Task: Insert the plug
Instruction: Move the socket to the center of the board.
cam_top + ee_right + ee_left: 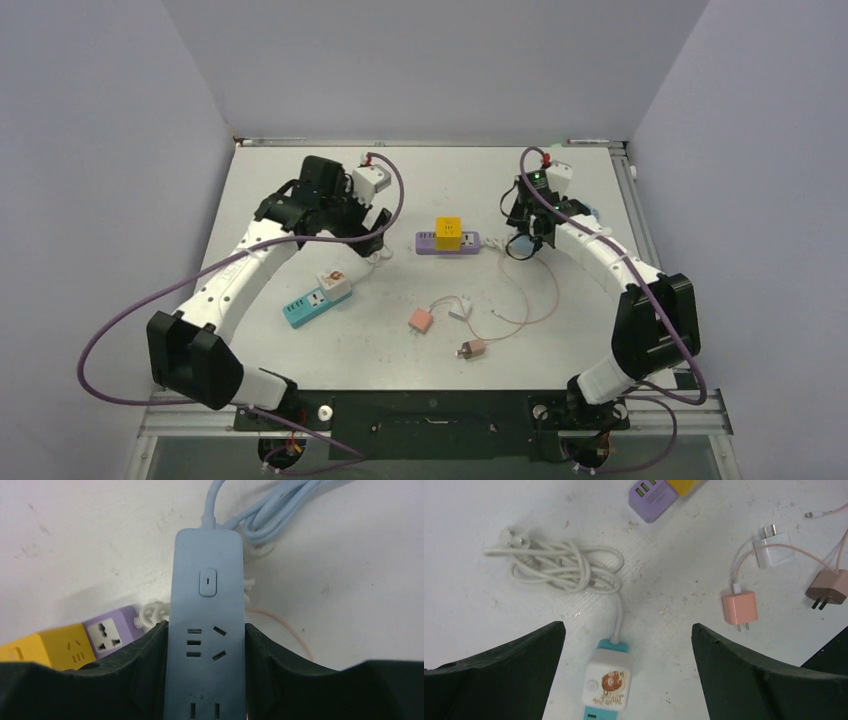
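Observation:
My right gripper (206, 626) is shut on a light blue power strip (207, 590), with its fingers clamped on both long sides and the sockets facing the camera. In the top view it (526, 232) sits right of the purple power strip (448, 242), which carries a yellow cube adapter (447, 230). My left gripper (628, 627) is open and empty. It hovers over a teal power strip with a white cube adapter (608, 680). A pink charger plug (740, 607), a white one (774, 554) and a brown one (829, 587) lie loose on the table.
The teal strip's white cable (559, 565) lies coiled left of the purple strip (651, 497). Thin pink cables (520, 310) loop from the chargers at centre right. The blue strip's cable (270, 510) is bundled behind it. Grey walls enclose the table.

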`<state>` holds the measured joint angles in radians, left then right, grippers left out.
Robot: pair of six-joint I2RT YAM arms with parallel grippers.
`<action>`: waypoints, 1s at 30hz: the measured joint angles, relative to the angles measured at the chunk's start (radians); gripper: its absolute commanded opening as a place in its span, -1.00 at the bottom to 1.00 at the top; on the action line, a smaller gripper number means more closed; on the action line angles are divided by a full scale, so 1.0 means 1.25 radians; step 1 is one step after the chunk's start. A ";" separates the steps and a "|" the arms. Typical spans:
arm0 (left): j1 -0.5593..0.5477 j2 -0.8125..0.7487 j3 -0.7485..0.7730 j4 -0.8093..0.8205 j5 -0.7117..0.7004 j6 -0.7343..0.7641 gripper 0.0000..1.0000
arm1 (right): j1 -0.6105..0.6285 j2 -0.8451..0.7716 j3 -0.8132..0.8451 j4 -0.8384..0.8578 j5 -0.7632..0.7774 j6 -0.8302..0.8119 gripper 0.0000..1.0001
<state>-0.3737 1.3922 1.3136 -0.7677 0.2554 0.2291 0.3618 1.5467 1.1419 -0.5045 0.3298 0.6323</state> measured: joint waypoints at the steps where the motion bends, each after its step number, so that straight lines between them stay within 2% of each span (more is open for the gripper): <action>1: -0.015 0.014 0.000 0.020 0.006 0.010 0.92 | -0.017 0.000 0.011 0.003 -0.012 0.003 -0.89; 5: -0.064 0.076 0.010 0.101 0.038 0.049 0.92 | -0.114 0.000 0.077 0.018 -0.050 0.009 -0.89; 8: -0.109 0.157 0.077 0.120 0.052 0.079 0.92 | -0.163 0.001 0.115 0.026 -0.060 0.007 -0.89; 16: -0.212 0.341 0.264 0.128 0.057 0.186 0.92 | -0.179 0.059 0.171 0.032 -0.019 -0.004 -0.89; 21: -0.237 0.461 0.397 0.121 0.060 0.241 0.92 | -0.179 0.039 0.118 0.043 0.005 -0.005 -0.89; 30: -0.261 0.584 0.432 0.099 0.069 0.317 0.92 | -0.219 -0.094 -0.009 0.020 0.010 -0.008 -0.89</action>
<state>-0.7002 2.1216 1.8530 -0.6441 0.3416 0.6250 0.0883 1.4292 1.1313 -0.4793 0.3424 0.6220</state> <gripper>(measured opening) 0.961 0.468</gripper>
